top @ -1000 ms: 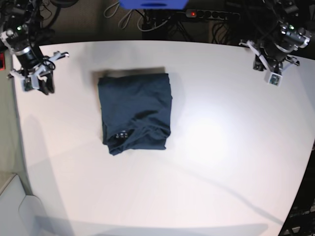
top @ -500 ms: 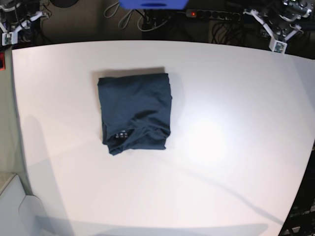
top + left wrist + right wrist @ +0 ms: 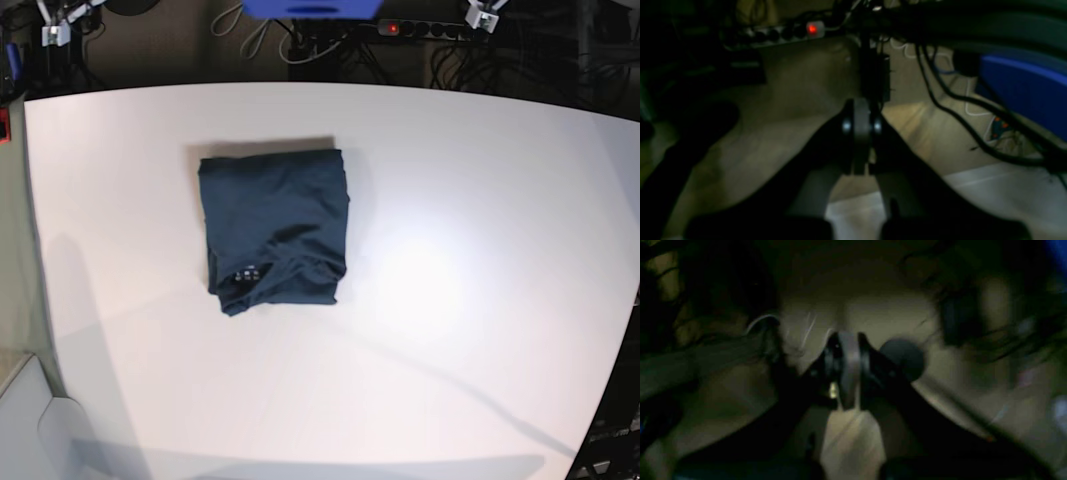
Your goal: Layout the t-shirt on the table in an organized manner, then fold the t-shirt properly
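The dark navy t-shirt lies folded into a compact rectangle on the white table, left of centre, with its small neck label near the front edge. Both arms are pulled back beyond the table's far edge. Only a white tip of my left gripper shows at the top right, and a tip of my right gripper at the top left. In the left wrist view my left gripper is shut and empty. In the right wrist view my right gripper is shut and empty, over a dark blurred floor.
A power strip with a red light and cables lie behind the table; the strip also shows in the left wrist view. A blue object sits at the far middle. A strip of table edge shows under the left gripper.
Both arms have pulled back from over the table's far corners to behind its far edge and almost left the base view. The folded t-shirt has not moved.
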